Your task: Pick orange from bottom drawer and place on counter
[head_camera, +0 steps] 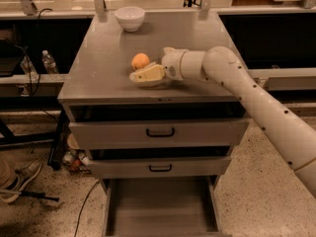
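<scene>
The orange point(140, 61) sits on the counter point(103, 63), near its middle. My gripper point(141, 73) reaches in from the right, low over the counter, just in front of the orange. It is open, with one cream finger point(148, 75) lying on the near side of the fruit and not gripping it. The bottom drawer point(160, 206) is pulled out below, and its grey inside shows nothing in it.
A white bowl point(130, 18) stands at the counter's back left. Two shallower drawers with black handles point(160, 132) are nearly shut above the bottom one. A water bottle point(48, 62) stands on a shelf to the left. Cables and a shoe lie on the floor at left.
</scene>
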